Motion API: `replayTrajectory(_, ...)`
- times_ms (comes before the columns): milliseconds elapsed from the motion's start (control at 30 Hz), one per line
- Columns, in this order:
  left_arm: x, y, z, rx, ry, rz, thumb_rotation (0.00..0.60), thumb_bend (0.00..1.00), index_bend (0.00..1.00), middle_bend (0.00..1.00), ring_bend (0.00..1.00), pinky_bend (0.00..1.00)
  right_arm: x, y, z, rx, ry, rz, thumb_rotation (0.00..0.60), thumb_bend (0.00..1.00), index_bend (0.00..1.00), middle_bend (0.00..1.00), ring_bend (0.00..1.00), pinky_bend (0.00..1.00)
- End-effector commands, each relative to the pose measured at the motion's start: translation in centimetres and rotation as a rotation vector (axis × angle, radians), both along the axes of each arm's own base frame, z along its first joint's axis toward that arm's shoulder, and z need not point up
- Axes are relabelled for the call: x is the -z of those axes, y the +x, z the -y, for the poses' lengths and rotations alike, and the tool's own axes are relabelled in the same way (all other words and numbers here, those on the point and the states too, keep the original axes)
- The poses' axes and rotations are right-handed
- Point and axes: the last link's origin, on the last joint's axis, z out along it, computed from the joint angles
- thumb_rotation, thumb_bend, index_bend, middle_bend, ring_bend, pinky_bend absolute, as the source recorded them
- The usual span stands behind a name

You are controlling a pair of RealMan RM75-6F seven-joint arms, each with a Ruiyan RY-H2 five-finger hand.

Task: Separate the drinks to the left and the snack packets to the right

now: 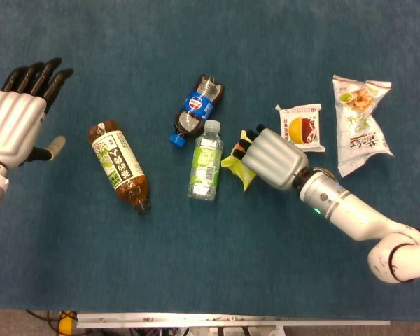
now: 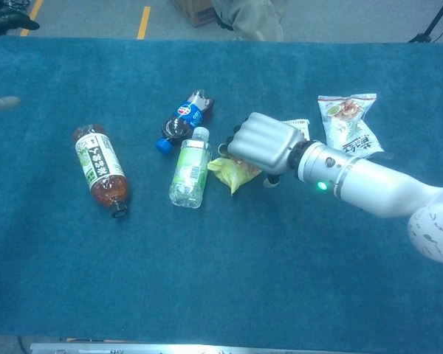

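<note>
Three drinks lie on the blue table: a brown tea bottle (image 1: 119, 166) (image 2: 101, 169) at the left, a Pepsi bottle (image 1: 197, 108) (image 2: 183, 122) and a clear water bottle (image 1: 206, 161) (image 2: 190, 169) in the middle. Just right of the water bottle lies a yellow-green snack packet (image 1: 232, 166) (image 2: 232, 173). My right hand (image 1: 271, 158) (image 2: 264, 144) lies over it with fingers curled down onto it, hiding most of it. A red-and-white packet (image 1: 302, 127) and a tall white packet (image 1: 360, 122) (image 2: 347, 122) lie further right. My left hand (image 1: 14, 119) hovers at the far left, fingers spread, holding nothing.
The table's front edge (image 1: 231, 320) runs along the bottom of the head view. Behind the table's far edge the chest view shows floor with a yellow line (image 2: 143, 22) and a cardboard box (image 2: 196, 10).
</note>
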Motion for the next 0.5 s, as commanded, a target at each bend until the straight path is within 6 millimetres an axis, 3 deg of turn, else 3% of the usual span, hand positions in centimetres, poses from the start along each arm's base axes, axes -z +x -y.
replayTrajectory(33,0.08,0.06,0.03,0.002,-0.007,0.001,0.600,0.28,0.00,0.00,0.00,0.07,0.32,-0.01,-0.02,0.000,0.004,-0.004,0.600,0.04,0.31,0.40,0.33,0.42)
replayTrajectory(167,0.01,0.13,0.12,0.005,-0.009,0.003,0.600,0.28,0.00,0.00,0.00,0.07,0.60,0.06,-0.12,-0.014,0.000,-0.010,0.600,0.04,0.36,0.41,0.35,0.44)
replayTrajectory(333,-0.14,0.17,0.22,0.006,-0.009,0.008,0.600,0.28,0.00,0.00,0.00,0.07,0.51,-0.13,-0.12,-0.029,-0.019,-0.011,0.600,0.05,0.52,0.48,0.45,0.51)
replayTrajectory(500,-0.03,0.32,0.24,0.012,-0.014,0.013,0.600,0.28,0.00,0.00,0.00,0.07,-0.12,-0.60,0.08,-0.020,-0.033,-0.002,0.600,0.06,0.54,0.52,0.51,0.58)
